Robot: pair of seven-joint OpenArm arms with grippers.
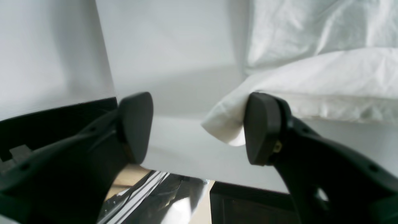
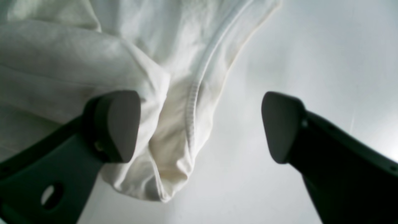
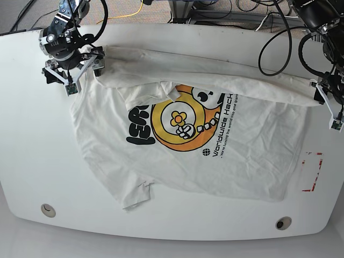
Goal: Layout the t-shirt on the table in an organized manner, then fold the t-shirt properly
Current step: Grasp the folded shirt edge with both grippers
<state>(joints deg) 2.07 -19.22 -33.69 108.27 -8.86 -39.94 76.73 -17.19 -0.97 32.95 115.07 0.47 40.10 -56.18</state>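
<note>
The white t-shirt (image 3: 177,145) lies spread on the white table (image 3: 32,161), print side up, with its far edge folded over in a long band. My right gripper (image 3: 88,67) is open at the band's left end. In the right wrist view a seamed corner of the shirt (image 2: 174,130) hangs between the open fingers (image 2: 118,124), close to the left one. My left gripper (image 3: 318,97) is open at the band's right end. In the left wrist view a shirt corner (image 1: 224,124) lies against the right finger (image 1: 264,129), and the gap (image 1: 199,129) is mostly empty.
A red-outlined rectangle mark (image 3: 312,172) sits near the table's right edge. Two small round holes (image 3: 47,208) (image 3: 283,222) are near the front. Cables (image 3: 274,32) trail behind the table's far edge. The left wrist view shows the table's edge with dark gear (image 1: 248,202) below.
</note>
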